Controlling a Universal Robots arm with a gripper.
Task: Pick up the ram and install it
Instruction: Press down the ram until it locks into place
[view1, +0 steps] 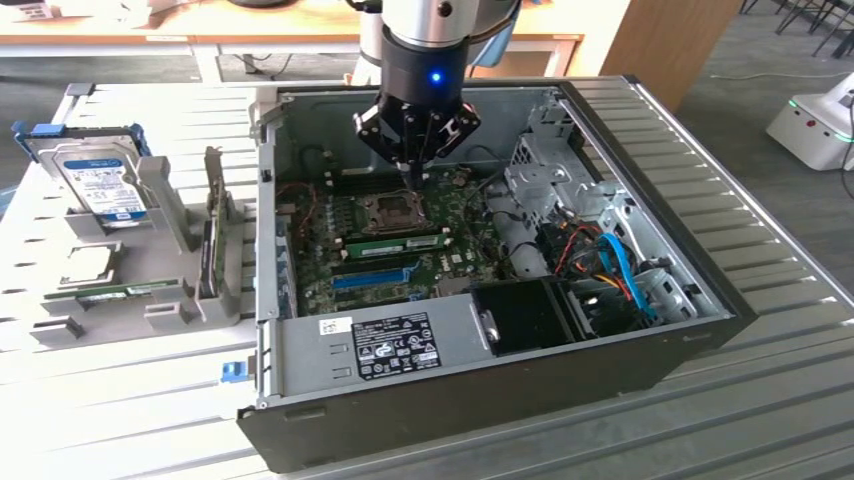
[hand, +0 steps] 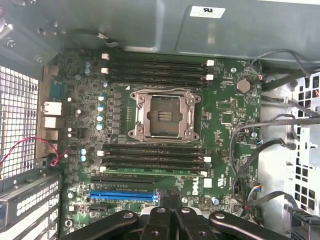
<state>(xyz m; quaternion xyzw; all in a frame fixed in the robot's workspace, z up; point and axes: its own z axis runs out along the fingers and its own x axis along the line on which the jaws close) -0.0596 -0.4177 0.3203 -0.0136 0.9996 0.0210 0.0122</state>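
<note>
A ram (hand: 155, 172), a long thin green stick, stands seated in the memory slot nearest the blue slot (hand: 122, 196) on the motherboard; in the exterior view this ram (view1: 400, 243) lies just in front of the CPU socket (view1: 396, 208). My gripper (view1: 411, 176) hangs inside the open computer case above the socket, apart from the ram. Its black fingers (hand: 161, 212) are pressed together with nothing between them, so the gripper (hand: 170, 199) is shut and holds nothing.
Another green stick (view1: 127, 292) lies in the grey rack (view1: 174, 315) at the exterior view's left, beside a silver hard drive (view1: 104, 180) with a blue label. The case walls (view1: 441, 350), a drive cage (view1: 561, 170) and cables (view1: 621, 270) crowd the board.
</note>
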